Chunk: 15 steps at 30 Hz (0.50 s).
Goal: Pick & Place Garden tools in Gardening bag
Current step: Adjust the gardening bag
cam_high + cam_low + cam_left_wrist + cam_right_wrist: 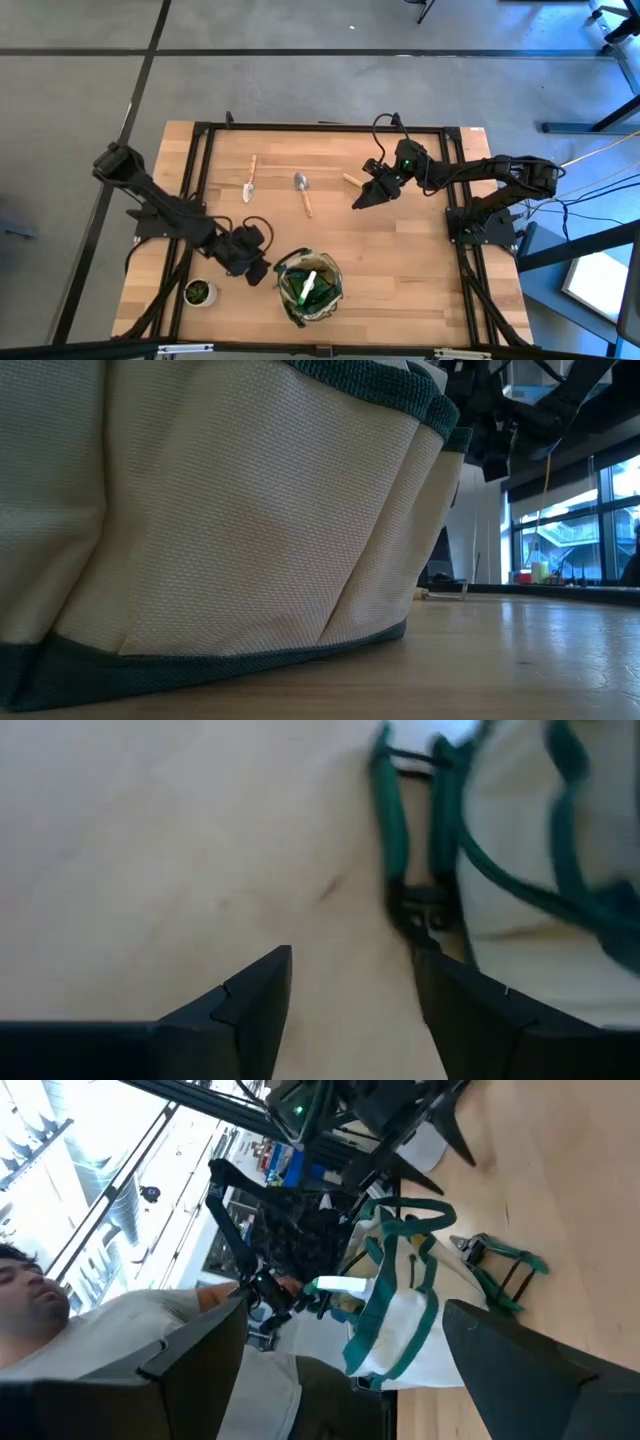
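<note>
You are holding the left gripper low over the table, just beside the gardening bag; its fingers are standing apart with nothing between them. The bag is sitting near the table's front edge with a green spray bottle already inside. Your right gripper is hovering wide open and empty near a wooden handle. Two wooden-handled trowels are lying on the table behind the bag. A small potted plant is sitting beside the left arm.

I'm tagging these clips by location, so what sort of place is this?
Probably a robotics lab or workshop: a wooden table in a black frame on a grey concrete floor, with big windows behind it.
</note>
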Tool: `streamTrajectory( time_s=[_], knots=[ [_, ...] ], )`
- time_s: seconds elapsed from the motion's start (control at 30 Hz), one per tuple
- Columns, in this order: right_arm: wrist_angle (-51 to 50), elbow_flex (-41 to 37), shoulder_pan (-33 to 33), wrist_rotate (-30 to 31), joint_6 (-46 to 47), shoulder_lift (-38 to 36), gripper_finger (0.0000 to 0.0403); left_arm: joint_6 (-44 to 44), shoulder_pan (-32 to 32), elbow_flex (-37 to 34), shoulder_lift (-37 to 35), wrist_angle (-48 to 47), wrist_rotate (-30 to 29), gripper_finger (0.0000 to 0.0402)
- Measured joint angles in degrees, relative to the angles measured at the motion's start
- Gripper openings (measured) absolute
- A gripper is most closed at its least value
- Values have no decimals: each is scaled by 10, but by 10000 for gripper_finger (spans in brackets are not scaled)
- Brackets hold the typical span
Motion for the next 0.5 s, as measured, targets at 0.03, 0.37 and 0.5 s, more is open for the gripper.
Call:
streamTrajectory(
  time_s=[0.03, 0.37, 0.5],
  knots=[
    [0, 0, 0, 0, -3, 0, 339, 6, -5, 0, 3, 6, -2, 201],
    [-12, 0, 51, 39, -21, 0, 339, 30, -7, 0, 74, 137, 48, 175],
    [-50, 0, 80, 84, -49, 0, 339, 30, -12, 0, 99, 203, 74, 175]
  ],
)
